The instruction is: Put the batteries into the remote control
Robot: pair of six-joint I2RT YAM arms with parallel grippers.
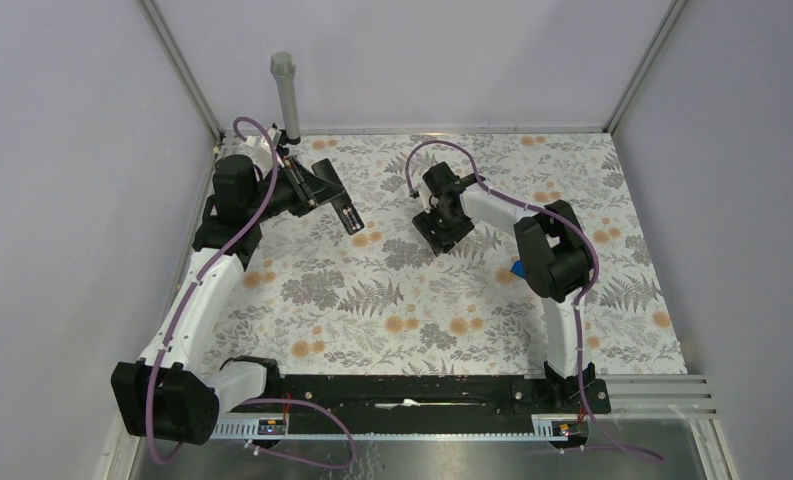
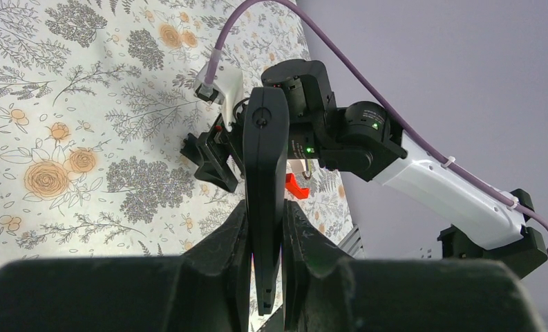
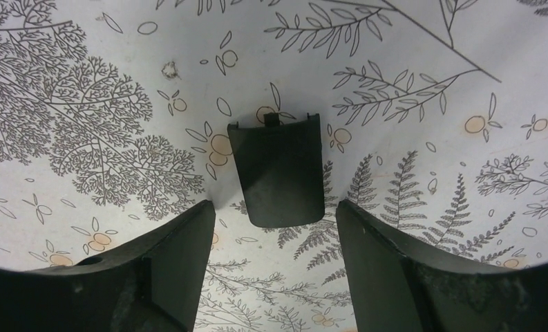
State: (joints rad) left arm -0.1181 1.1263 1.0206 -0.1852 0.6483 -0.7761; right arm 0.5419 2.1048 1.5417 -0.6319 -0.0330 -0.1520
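Remote control (image 2: 265, 138): count 1. Held edge-on between the two fingers of the left gripper (image 2: 265, 214), which are clamped around its middle; both ends jut out past the fingers. Location: raised over the far-left part of the floral table (image 1: 372, 300).

Black cover piece (image 3: 278, 166): count 1, flat on the table, far half, right of centre. Right gripper (image 3: 274, 207) is spread wide, with one finger on each side of the cover's near end. There is a small gap on both sides, no contact.

Small red piece (image 2: 296, 185): count 1, by the right wrist, kind unclear.
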